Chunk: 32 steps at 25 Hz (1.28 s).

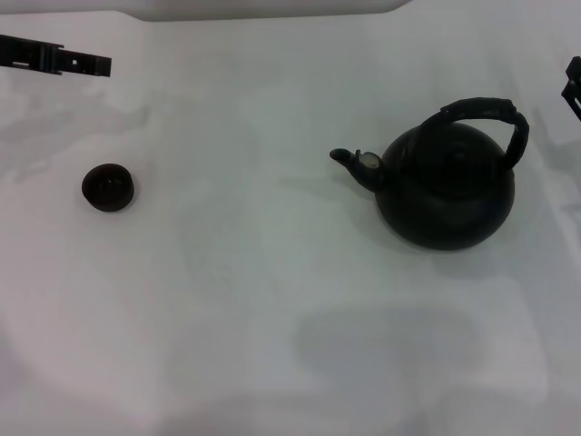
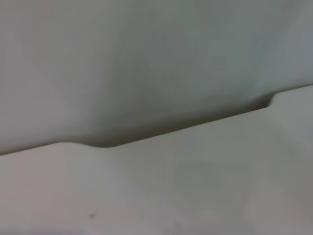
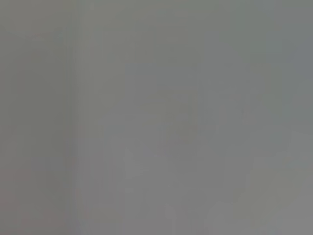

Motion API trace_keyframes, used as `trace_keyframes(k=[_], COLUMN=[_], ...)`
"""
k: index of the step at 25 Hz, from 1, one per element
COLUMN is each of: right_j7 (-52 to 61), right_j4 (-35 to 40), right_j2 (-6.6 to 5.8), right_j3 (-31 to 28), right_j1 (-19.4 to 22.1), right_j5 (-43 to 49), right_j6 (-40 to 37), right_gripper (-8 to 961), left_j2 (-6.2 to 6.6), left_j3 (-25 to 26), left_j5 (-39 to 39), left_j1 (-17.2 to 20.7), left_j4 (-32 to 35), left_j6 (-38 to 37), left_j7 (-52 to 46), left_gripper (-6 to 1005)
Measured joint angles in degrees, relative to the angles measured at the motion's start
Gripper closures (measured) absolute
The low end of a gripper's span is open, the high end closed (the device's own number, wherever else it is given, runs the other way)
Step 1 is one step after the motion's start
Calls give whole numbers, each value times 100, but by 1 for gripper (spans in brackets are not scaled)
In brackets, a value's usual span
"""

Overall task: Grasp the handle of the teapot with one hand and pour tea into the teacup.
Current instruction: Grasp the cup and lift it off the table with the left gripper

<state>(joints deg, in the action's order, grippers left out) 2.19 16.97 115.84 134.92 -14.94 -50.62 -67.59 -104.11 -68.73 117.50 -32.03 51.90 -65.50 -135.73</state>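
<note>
The round black teapot [image 1: 447,193] stands on the white table [image 1: 272,300] at the right, its spout pointing left with a pale spot beside it. Its thick black arched handle [image 1: 495,114] rises over the top, leaning to the right. The tiny black teacup [image 1: 109,187] sits far to the left. My left gripper [image 1: 91,64] reaches in from the top left edge, well behind the cup. My right gripper [image 1: 574,86] just shows at the right edge, behind and to the right of the handle. No tea is visible. The wrist views show neither pot nor cup.
The table's far edge [image 1: 263,14] runs along the top of the head view. The left wrist view shows only a white table edge [image 2: 161,132] against a grey background. The right wrist view shows only a plain grey surface.
</note>
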Motion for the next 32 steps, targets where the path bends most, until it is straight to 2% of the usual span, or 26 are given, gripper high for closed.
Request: trace_keyframes(k=[1,2,4,8,11,15,17,22,28,32], right_j7=[-3,-5,-6,-8,-7,-2,1,4,7,9], right_j4=[0,-1,-2,-44,-57,-58,-58,-57,-54,-53], right_j2=[0,0,0,0,0,0,0,0,0,0], right_j3=[0,0,-1,0,-1,0,0,-1,2,12], right_j1=[0,0,0,0,0,0,0,0,0,2], right_j5=[-1,0,-1,0,-1,0,-1,-1,0,-1], right_j6=[0,0,3,7,12,19,19,19,99,115], right_gripper=[105,105,106,107,108,109,110,111,113,115], left_j2=[-83,-219,-366,-457,-639,-690,-716,-772,-984,-1035], left_j3=[178,466,647,631,628,634,638,645,650,653], left_j5=[212,491,728,845,1247,1446,1555,1822,2351,2564], left_j1=[6,7,3,9,31,3,-3,-15,-138,-194], left_j4=[83,154,188,260,470,480,481,485,490,490], left_j6=[-87,-221,-390,-473,-735,-951,-1005,-1040,-1045,-1053], left_j7=[-33,-39,-36,-28,-52,-122,-155,-224,-245,-313], left_gripper=[192,191,190,186,183,180,126,127,123,123])
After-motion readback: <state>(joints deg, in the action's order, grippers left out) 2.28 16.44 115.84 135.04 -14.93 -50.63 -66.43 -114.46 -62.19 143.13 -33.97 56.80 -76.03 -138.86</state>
